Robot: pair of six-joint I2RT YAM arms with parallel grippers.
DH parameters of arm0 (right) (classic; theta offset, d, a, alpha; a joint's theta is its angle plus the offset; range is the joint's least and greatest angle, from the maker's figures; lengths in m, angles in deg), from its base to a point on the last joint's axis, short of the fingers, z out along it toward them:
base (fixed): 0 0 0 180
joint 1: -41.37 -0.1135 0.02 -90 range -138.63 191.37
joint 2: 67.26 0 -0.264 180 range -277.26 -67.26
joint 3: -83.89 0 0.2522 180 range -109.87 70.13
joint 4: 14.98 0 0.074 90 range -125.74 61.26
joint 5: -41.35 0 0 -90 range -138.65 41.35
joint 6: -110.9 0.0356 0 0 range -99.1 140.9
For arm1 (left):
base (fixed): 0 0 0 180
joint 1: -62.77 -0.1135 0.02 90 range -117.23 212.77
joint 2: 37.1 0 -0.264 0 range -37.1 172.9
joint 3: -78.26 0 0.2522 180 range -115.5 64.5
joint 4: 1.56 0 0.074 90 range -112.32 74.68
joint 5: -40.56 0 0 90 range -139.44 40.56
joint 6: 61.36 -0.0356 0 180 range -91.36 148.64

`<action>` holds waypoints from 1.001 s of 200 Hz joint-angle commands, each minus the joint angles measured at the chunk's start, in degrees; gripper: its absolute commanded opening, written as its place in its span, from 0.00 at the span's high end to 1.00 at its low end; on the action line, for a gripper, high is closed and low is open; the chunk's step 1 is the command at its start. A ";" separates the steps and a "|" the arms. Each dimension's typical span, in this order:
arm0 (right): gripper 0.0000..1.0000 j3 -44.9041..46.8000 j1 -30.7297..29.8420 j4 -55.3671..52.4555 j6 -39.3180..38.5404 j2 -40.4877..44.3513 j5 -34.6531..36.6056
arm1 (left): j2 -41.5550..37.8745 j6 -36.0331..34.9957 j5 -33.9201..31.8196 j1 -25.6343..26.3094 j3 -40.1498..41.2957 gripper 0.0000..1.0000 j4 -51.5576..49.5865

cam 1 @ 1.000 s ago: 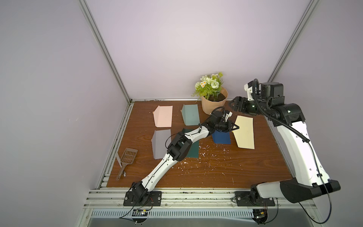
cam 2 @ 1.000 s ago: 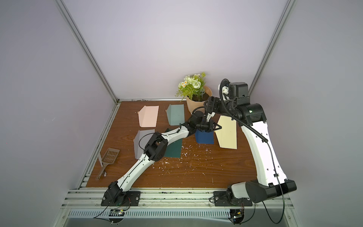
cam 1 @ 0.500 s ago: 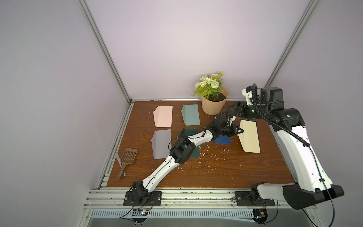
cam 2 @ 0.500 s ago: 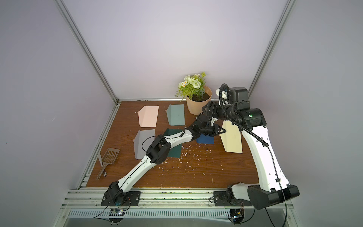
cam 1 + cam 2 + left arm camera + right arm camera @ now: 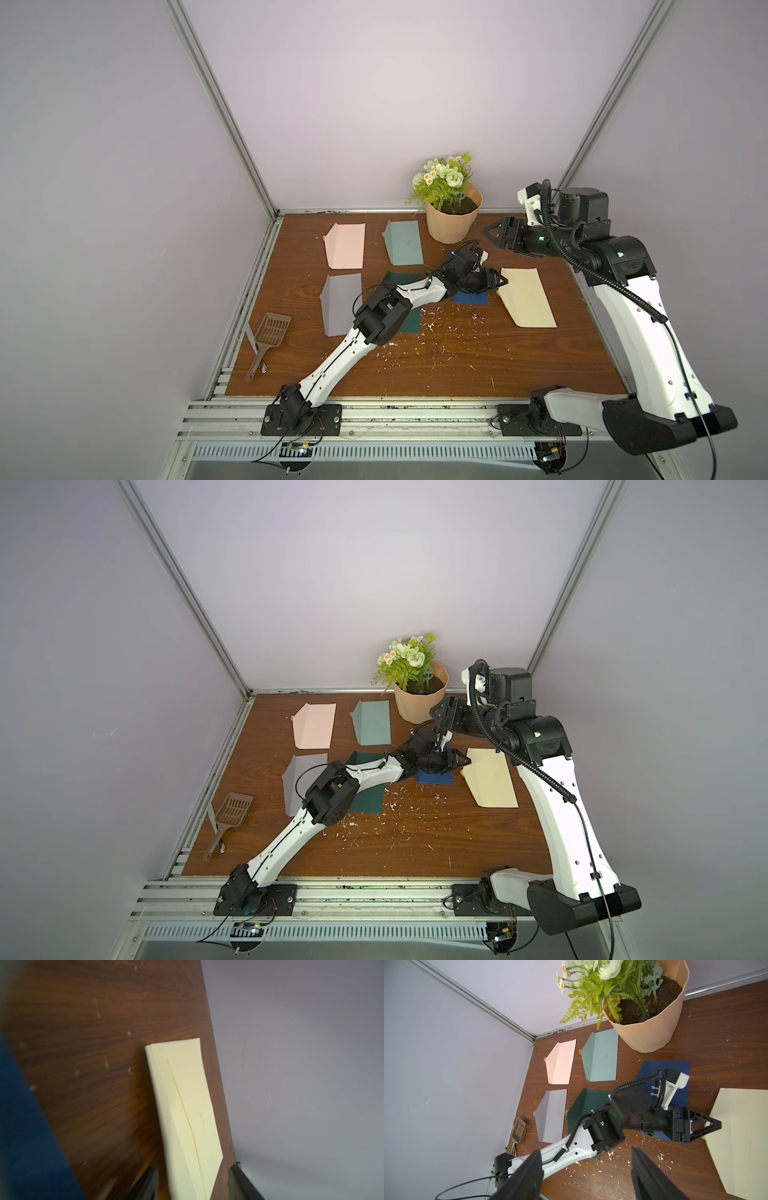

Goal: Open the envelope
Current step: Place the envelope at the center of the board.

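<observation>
The cream envelope [image 5: 528,299] lies on the wooden table at the right, its flap folded out toward the left; it also shows in a top view [image 5: 490,781]. My left gripper [image 5: 497,282] sits low at the flap's tip and is open. In the left wrist view the envelope [image 5: 187,1101] lies between the parted fingers [image 5: 239,1178], untouched by either. My right gripper [image 5: 492,233] hangs open in the air behind the envelope, beside the plant pot. It holds nothing, and its wrist view looks down between its fingers [image 5: 529,1169] onto the left arm.
Pink [image 5: 345,247], grey-green [image 5: 404,249], grey [image 5: 340,305], dark green [image 5: 405,322] and navy [image 5: 469,297] envelopes lie left of the cream one, the last three partly under my left arm. A potted plant [image 5: 453,220] stands at the back. A brown scoop [image 5: 270,336] lies far left. White scraps [image 5: 436,338] litter the middle.
My left gripper went from shut to open, letting go of the cream envelope's flap. The envelope shifted right and toward me. The right gripper drew back slightly.
</observation>
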 commanded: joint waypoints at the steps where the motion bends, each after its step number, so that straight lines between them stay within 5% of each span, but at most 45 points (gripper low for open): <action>1: 0.28 0.94 0.02 2.28 1.24 1.76 -1.08 | -9.05 -6.77 -5.71 -0.98 2.91 0.43 -1.96; 63: 0.25 3.81 0.06 6.03 1.93 1.12 -1.00 | -28.81 -28.69 -16.21 -1.10 5.84 0.35 -16.60; 87: 0.23 8.07 -0.05 8.33 0.69 0.11 0.74 | -38.91 -31.87 -22.41 -3.80 14.54 0.32 -20.76; 134: 0.14 20.06 -0.02 15.25 -5.84 -1.51 10.85 | -64.98 -33.60 -33.25 -18.76 46.32 0.08 -21.48; 200: 0.01 42.32 0.14 39.31 -14.36 3.83 23.13 | -89.30 -43.50 -45.97 -44.83 73.16 0.02 -17.26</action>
